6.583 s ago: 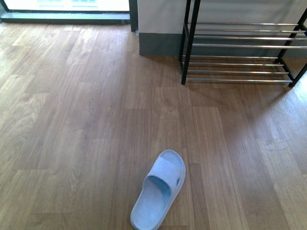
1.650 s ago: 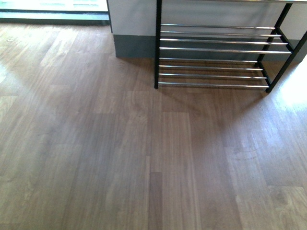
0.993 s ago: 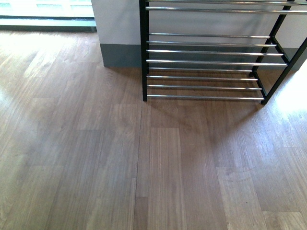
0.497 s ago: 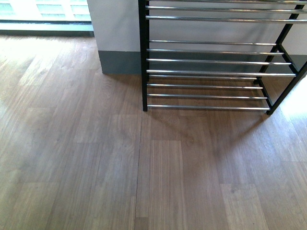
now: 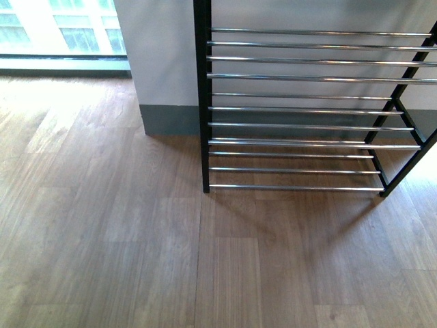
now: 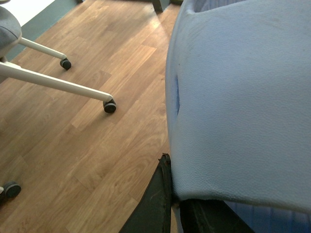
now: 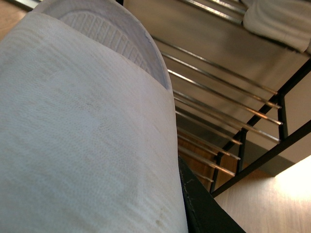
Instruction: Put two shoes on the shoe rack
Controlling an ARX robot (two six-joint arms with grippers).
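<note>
The two shoes here are slippers, one in each gripper. A pale blue slipper (image 6: 243, 97) fills the left wrist view, with my left gripper (image 6: 177, 204) shut on its strap edge above the wooden floor. Most of the right wrist view is a white slipper (image 7: 82, 121), and my right gripper (image 7: 181, 194) is shut on it, one black finger (image 7: 201, 211) showing beside it. The shoe rack (image 5: 202, 102), black-framed with chrome bars, stands close ahead at the right; its bars (image 7: 218, 97) lie just beyond the white slipper. Neither arm shows in the front view.
A white wall pillar with grey skirting (image 5: 167, 68) stands left of the rack, a window (image 5: 61, 34) beyond it. Office chair legs with casters (image 6: 109, 106) are near the left arm. Something white (image 7: 282, 19) lies on an upper tier.
The front view has closed in on the rack, which now looks larger and nearer. The blue slipper that lay on the floor earlier is no longer in that view.
</note>
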